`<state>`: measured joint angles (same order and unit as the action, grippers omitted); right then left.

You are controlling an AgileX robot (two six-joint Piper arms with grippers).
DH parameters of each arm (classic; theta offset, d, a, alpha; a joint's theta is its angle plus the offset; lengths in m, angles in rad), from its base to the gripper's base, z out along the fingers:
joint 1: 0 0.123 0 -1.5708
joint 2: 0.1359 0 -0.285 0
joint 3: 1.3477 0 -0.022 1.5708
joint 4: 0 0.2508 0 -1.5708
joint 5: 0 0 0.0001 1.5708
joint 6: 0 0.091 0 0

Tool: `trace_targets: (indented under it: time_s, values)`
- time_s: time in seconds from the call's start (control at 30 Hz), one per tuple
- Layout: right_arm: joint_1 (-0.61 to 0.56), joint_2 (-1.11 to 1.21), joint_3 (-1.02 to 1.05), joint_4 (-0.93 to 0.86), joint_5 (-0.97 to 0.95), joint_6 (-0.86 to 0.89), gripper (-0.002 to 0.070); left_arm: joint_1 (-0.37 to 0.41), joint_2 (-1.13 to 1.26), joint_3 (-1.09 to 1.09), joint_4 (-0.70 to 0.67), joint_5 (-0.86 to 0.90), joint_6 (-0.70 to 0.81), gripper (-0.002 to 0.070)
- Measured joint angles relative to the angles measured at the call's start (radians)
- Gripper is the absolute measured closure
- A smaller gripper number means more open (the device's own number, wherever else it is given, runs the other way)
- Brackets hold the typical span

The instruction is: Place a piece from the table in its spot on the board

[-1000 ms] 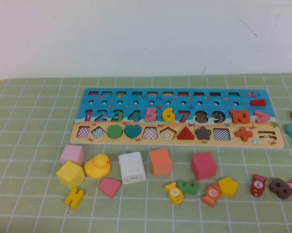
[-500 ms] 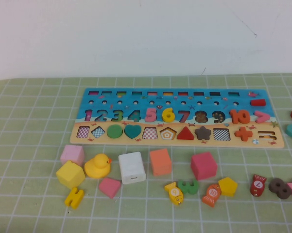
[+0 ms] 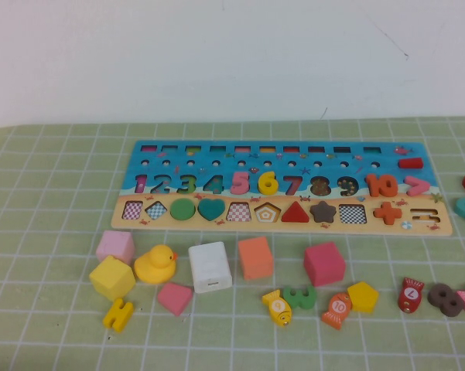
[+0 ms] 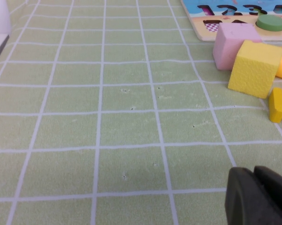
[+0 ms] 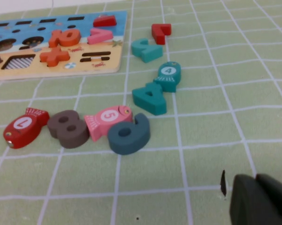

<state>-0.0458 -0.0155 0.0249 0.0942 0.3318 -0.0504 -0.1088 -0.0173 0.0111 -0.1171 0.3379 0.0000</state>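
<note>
A: Nothing has shifted since the earlier high frames. Piece [image 3: 268, 183], the yellow 6, sits seated in its slot on the board [image 3: 282, 224], mid-row.

B: Left wrist view?

A: Left gripper [image 4: 260, 197] hovers over bare worktop [image 4: 84, 93], near left; its fingers look closed, empty.

B: Right wrist view?

A: Right gripper [image 5: 260, 201] low, near right, fingers closed, empty. Judged: placement done.

Both grippers [image 4: 258, 197] [image 5: 260, 199] — edge-cropped
</note>
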Motion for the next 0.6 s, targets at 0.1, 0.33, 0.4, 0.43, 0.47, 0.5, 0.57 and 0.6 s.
trace_targets:
  time_s: [0.1,0.33,0.4,0.43,0.47,0.5,0.57,0.6]
  values:
    - [-0.002,0.0,0.0,0.0,0.0,0.0,0.0678,0.0,0.0,0.0,0.0,0.0,0.0,0.0677]
    - [-0.002,0.0,-0.001,-0.006,0.007,0.0,0.0678,0.0,0.0,0.0,0.0,0.0,0.0,0.0677]
    - [-0.002,0.0,-0.002,-0.011,0.016,0.0,0.0678,0.0,0.0,0.0,0.0,0.0,0.0,0.0677]
    - [-0.002,0.0,-0.004,-0.011,0.018,0.0,0.0678,0.0,0.0,0.0,0.0,0.0,0.0,0.0677]
    - [-0.002,0.0,-0.004,-0.012,0.02,0.0,0.0678,0.0,0.0,0.0,0.0,0.0,0.0,0.0677]
    - [-0.002,0.0,-0.004,-0.012,0.022,0.0,0.0678,0.0,0.0,0.0,0.0,0.0,0.0,0.0677]
    - [-0.002,0.0,-0.004,-0.013,0.022,0.0,0.0678,0.0,0.0,0.0,0.0,0.0,0.0,0.0677]
    - [-0.002,0.0,-0.004,-0.013,0.022,0.0,0.0678,0.0,0.0,0.0,0.0,0.0,0.0,0.0677]
